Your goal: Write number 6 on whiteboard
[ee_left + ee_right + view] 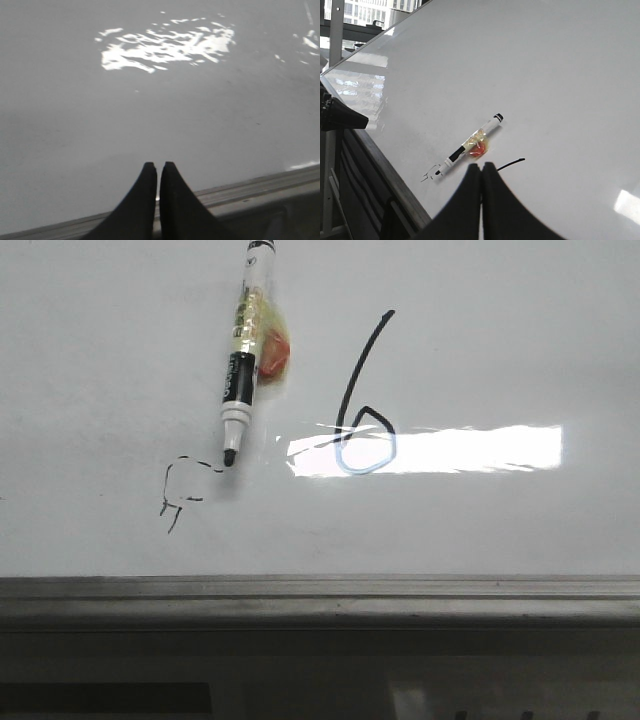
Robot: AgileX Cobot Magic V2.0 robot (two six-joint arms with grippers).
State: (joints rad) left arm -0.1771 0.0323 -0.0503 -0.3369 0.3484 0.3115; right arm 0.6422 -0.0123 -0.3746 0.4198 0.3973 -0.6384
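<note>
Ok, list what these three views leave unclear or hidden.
- Front view: glare washes out the loop of the number 6; the marker label is too blurred to read, and its top end is cut by the picture's edge.
- Right wrist view: the right gripper fingers hide most of the 6; only a stroke end shows.
- Left wrist view: the left gripper sees only bare whiteboard, no writing or marker.
- Front view: neither arm shows.

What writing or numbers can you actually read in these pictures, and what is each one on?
"6": bold black figure hand-drawn on the whiteboard.
Thin broken scribble near the marker tip: no readable character.
Print on the marker barrel, its black band and label: too small and blurred to read.
Nothing readable in either wrist view.
</note>
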